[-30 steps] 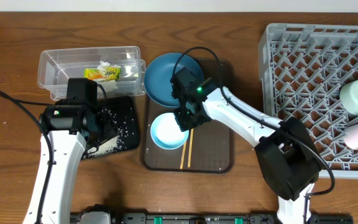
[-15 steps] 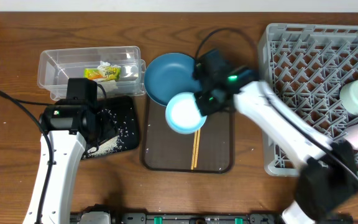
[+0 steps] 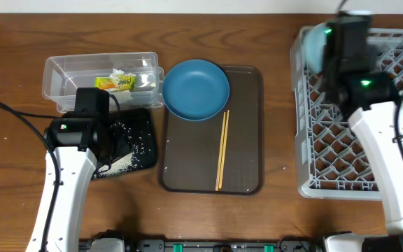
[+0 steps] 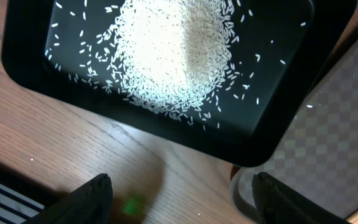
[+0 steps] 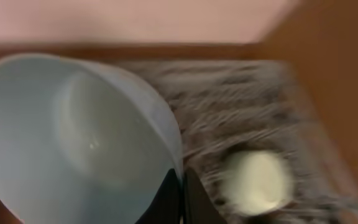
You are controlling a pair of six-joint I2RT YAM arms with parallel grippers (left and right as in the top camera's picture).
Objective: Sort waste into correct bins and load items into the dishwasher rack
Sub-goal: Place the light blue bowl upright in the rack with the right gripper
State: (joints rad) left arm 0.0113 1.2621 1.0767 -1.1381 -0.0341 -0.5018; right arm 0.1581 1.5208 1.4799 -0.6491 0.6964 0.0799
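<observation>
Holding light blue bowl [image 3: 314, 43] over dishwasher rack [image 3: 341, 150], right jaws pinching its rim; left jaws gaping above rice [image 4: 173, 56]. I'm judging lowering between pegs comes next.

Worktop [image 3: 278, 140]: brown wood, mid-to-dark tone, grain running left-right in overhead view, few darker streaks. Fills pretty much whole frame. Pale strip [image 3: 152, 5] along far edge, wall or floor, can't tell which. Dark rail [image 3: 222, 246] along near edge, small green bits on it. Light soft and even, no hard shadows. Left wrist view: same wood up close, faint sheen, small green glow [image 4: 129, 204] on surface. Right wrist view blurred, just pinkish-pale band up top, brown at right.
</observation>
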